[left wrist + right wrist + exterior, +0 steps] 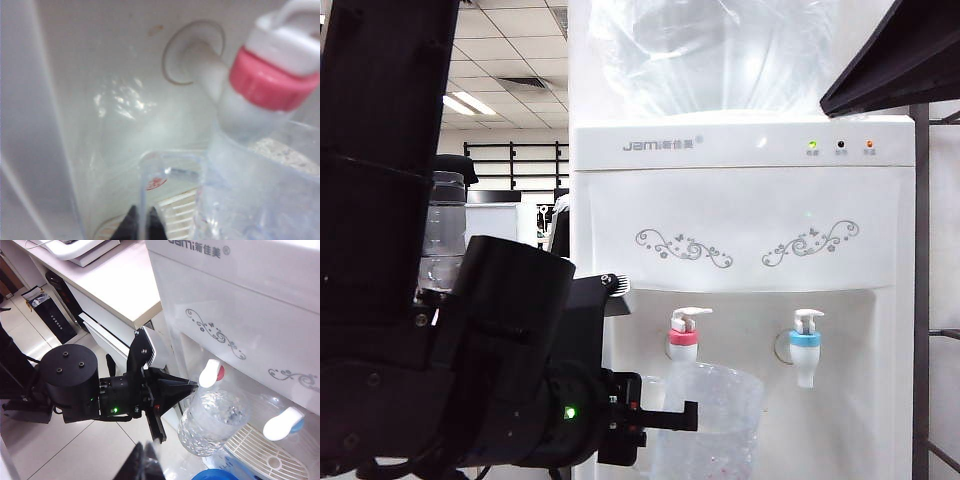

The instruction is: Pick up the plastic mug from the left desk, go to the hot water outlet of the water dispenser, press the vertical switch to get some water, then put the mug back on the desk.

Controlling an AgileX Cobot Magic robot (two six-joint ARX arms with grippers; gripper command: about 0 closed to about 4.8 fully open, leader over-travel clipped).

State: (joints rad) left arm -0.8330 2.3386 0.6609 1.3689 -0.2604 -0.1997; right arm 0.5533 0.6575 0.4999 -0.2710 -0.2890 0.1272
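The water dispenser point(740, 210) fills the exterior view, and its hot water outlet point(683, 340) carries a pink-red collar. The vertical switch point(691, 317) is the white lever on top; nothing touches it. My left gripper point(672, 416) is shut on the handle of the clear plastic mug point(712, 420) and holds it upright, mouth just under the nozzle. In the left wrist view the left gripper point(142, 227) pinches the handle point(145, 170), with the mug point(260, 200) below the pink collar point(272, 82). My right gripper point(145, 465) is shut and empty, back from the dispenser and above the floor.
The blue-collared tap point(805, 345) is to the right of the pink one. A white slotted drip tray point(260, 450) lies under the taps. The pale left desk point(115, 285) stands beside the dispenser. A dark arm part point(890, 60) crosses the exterior view's upper right.
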